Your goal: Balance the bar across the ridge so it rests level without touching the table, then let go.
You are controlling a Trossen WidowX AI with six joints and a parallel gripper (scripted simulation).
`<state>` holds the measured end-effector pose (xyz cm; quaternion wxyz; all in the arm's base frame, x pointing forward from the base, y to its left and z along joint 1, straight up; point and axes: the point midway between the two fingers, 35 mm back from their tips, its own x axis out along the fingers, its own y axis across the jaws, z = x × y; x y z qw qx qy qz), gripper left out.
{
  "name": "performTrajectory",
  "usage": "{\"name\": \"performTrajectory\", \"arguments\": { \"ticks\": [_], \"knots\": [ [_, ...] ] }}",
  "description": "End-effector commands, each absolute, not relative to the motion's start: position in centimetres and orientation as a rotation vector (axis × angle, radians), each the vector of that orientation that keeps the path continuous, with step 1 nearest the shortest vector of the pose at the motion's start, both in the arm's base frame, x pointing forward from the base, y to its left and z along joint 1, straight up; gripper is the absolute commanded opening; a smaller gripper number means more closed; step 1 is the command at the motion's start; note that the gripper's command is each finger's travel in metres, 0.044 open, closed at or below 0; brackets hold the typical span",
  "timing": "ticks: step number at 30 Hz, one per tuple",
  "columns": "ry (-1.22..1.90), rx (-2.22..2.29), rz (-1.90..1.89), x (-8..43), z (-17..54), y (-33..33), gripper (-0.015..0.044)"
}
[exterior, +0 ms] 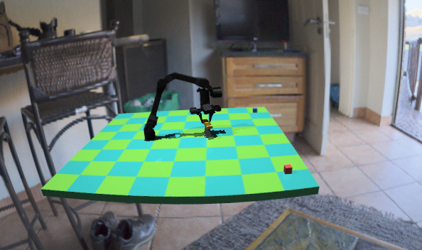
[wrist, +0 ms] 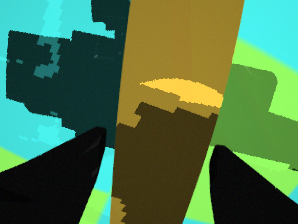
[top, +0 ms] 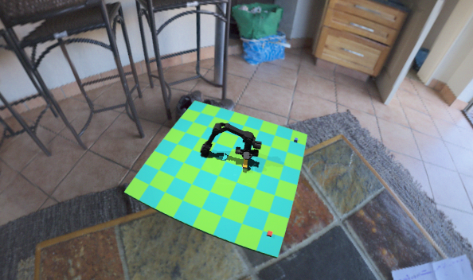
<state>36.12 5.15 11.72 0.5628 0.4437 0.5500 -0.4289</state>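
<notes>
The orange-yellow bar (top: 245,164) (exterior: 208,125) (wrist: 182,55) lies between the fingers, running lengthwise through the wrist view. My gripper (exterior: 206,121) (wrist: 159,146) points down and is open around it, with a gap showing between the bar and each fingertip. A small grey shape (exterior: 207,131) under the bar looks like the ridge; it is partly lost in the arm's shadow. The bar appears above the table top in the exterior view. It is too small there to tell whether it is exactly level. The bar hides the ridge in the wrist view.
A red cube (top: 269,233) (exterior: 288,169) sits near the table's front right corner. A dark blue cube (top: 295,140) (exterior: 254,110) sits near the back right corner. Both are far from the gripper. The checkered table (top: 167,199) (exterior: 188,185) carries the arm's dark shadow around the bar.
</notes>
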Motion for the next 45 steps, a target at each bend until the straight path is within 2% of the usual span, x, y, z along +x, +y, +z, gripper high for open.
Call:
{"name": "performTrajectory", "arguments": {
  "ticks": [1, 7, 11, 19, 45],
  "knots": [
    [1.295, 1.044, -1.01, 36.1, 11.7, 5.1, 0.029],
    [1.295, 1.044, -1.01, 36.1, 11.7, 5.1, 0.044],
    [1.292, 1.047, -1.007, 36.2, 12.5, 5.2, 0.044],
    [1.256, 1.071, -0.972, 35.7, 21.5, 5.1, 0.044],
    [1.255, 1.071, -0.971, 35.7, 21.7, 5.1, 0.044]
  ]
}}
